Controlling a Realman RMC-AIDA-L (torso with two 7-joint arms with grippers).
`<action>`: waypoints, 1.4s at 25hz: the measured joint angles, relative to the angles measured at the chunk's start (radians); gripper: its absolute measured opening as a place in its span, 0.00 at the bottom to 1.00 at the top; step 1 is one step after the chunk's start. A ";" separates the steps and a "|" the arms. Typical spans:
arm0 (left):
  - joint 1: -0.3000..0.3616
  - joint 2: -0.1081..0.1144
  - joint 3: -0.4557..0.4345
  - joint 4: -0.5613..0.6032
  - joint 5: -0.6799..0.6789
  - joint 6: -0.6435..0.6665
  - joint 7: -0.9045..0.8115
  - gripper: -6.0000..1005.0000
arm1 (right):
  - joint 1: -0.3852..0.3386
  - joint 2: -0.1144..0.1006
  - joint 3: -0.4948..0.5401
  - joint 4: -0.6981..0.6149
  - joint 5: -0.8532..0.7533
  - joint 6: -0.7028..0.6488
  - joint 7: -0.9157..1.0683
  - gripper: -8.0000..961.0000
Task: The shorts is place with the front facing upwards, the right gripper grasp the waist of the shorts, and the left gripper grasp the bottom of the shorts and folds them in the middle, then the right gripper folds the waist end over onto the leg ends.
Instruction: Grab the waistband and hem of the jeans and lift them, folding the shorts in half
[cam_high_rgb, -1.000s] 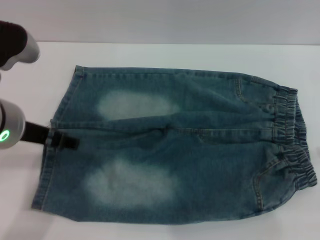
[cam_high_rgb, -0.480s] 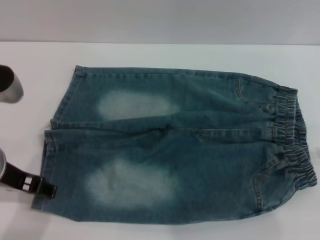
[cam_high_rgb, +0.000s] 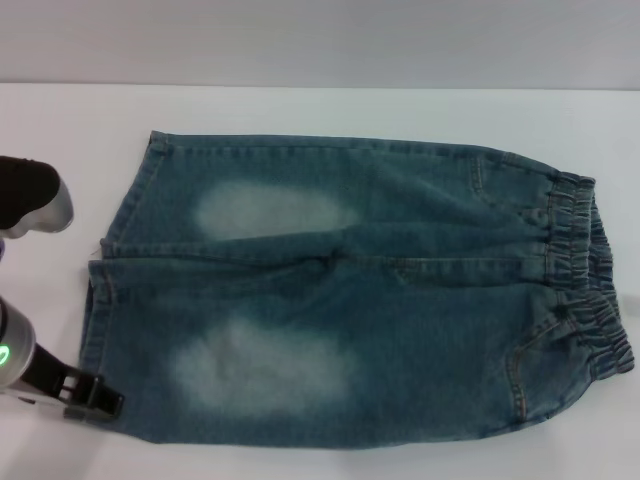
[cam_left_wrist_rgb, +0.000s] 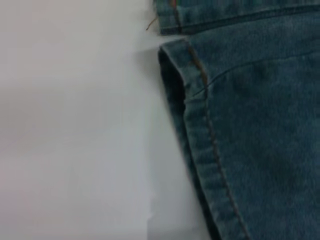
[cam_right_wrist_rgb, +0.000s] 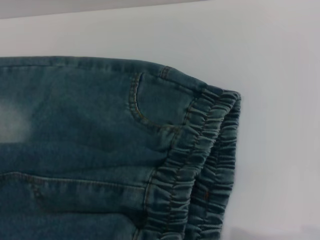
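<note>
The blue-green denim shorts (cam_high_rgb: 380, 300) lie flat, front up, across the white table (cam_high_rgb: 330, 110). The ruffled waist (cam_high_rgb: 580, 270) is at the right and the hemmed leg ends (cam_high_rgb: 100, 300) at the left. My left gripper (cam_high_rgb: 92, 397), on the green-lit arm, sits low at the outer corner of the near leg's hem, touching or just beside the cloth. The left wrist view shows that hem (cam_left_wrist_rgb: 200, 150) close up, slightly lifted off the table. The right gripper is out of view. The right wrist view looks down on the waist (cam_right_wrist_rgb: 200, 165) and a pocket.
Another part of the left arm (cam_high_rgb: 35, 195), dark with a silver end, hangs over the table's left side. Bare white tabletop (cam_high_rgb: 60, 130) surrounds the shorts at the back and left. A grey wall runs behind.
My left gripper has moved from the gap between the two leg hems toward the front, down to the near leg's outer corner. The shorts have not shifted.
</note>
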 joint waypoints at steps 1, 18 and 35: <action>-0.015 0.000 0.000 0.017 0.000 0.009 0.000 0.85 | 0.001 0.000 0.000 0.000 0.000 0.000 0.000 0.83; -0.082 -0.001 -0.042 0.070 -0.009 -0.046 0.003 0.64 | 0.000 -0.002 0.010 -0.004 0.000 -0.007 0.003 0.83; -0.075 -0.001 -0.051 0.010 -0.067 -0.067 0.009 0.01 | -0.006 -0.002 0.004 0.004 0.001 -0.008 -0.001 0.83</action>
